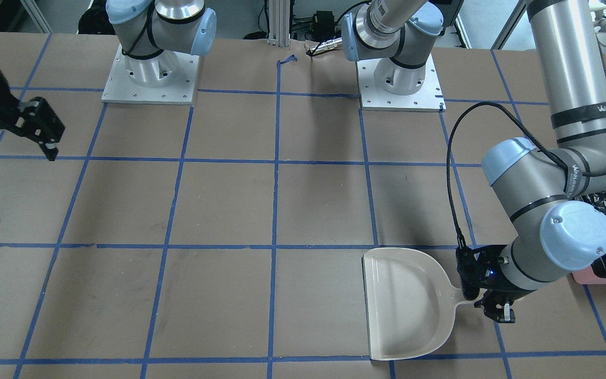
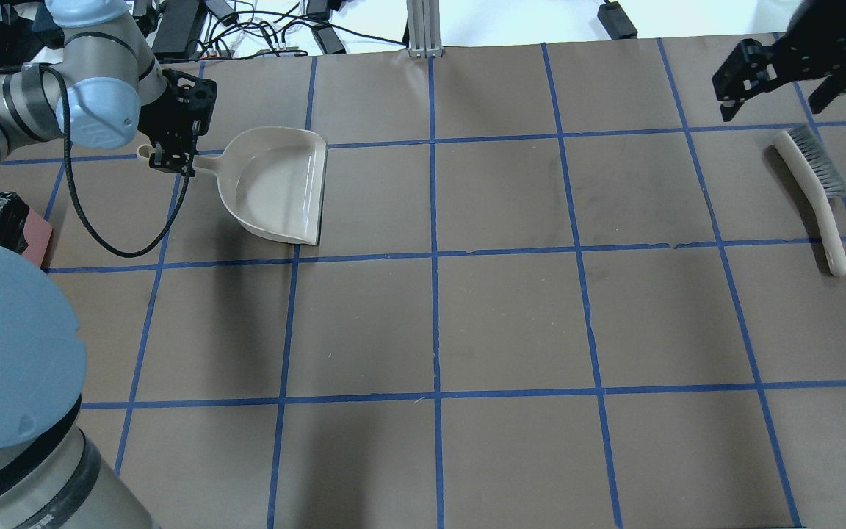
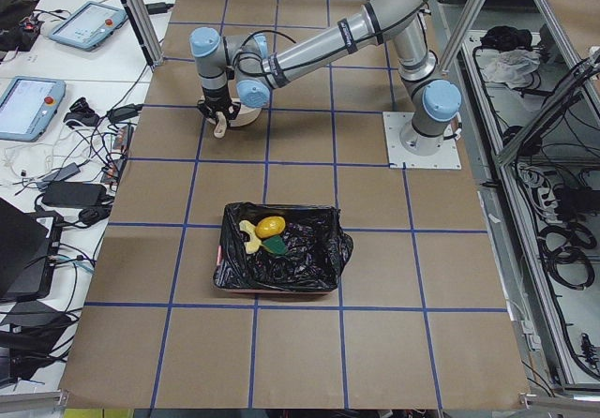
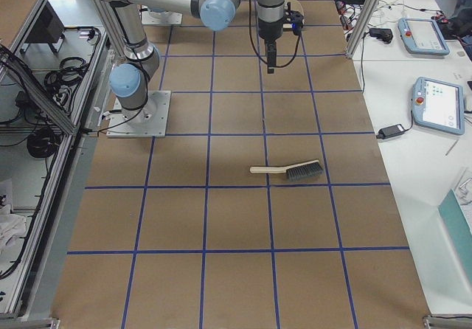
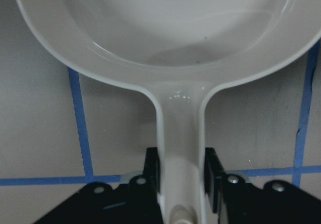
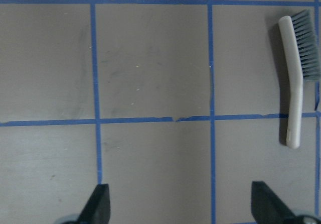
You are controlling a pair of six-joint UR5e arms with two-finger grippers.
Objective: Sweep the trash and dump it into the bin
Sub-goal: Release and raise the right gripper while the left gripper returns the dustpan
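Observation:
The bin point(image 3: 281, 266), pink with a black bag, stands at the table's left end. In it lie the yellow-brown potato lump point(image 3: 271, 225), the croissant point(image 3: 247, 238) and the green sponge point(image 3: 277, 246). Its corner shows in the front view point(image 1: 592, 276) and the overhead view point(image 2: 34, 228). My left gripper point(image 5: 181, 176) is shut on the handle of the cream dustpan point(image 5: 175, 33), which is held empty above the table point(image 2: 276, 184). My right gripper point(image 6: 183, 204) is open and empty, above the table near the cream brush point(image 6: 296, 83).
The brush point(image 2: 812, 191) lies on the table at the right end, bristles toward the far edge. The left arm's elbow point(image 1: 571, 231) hangs over the table. Both arm bases point(image 1: 150, 79) stand at the robot's side of the table.

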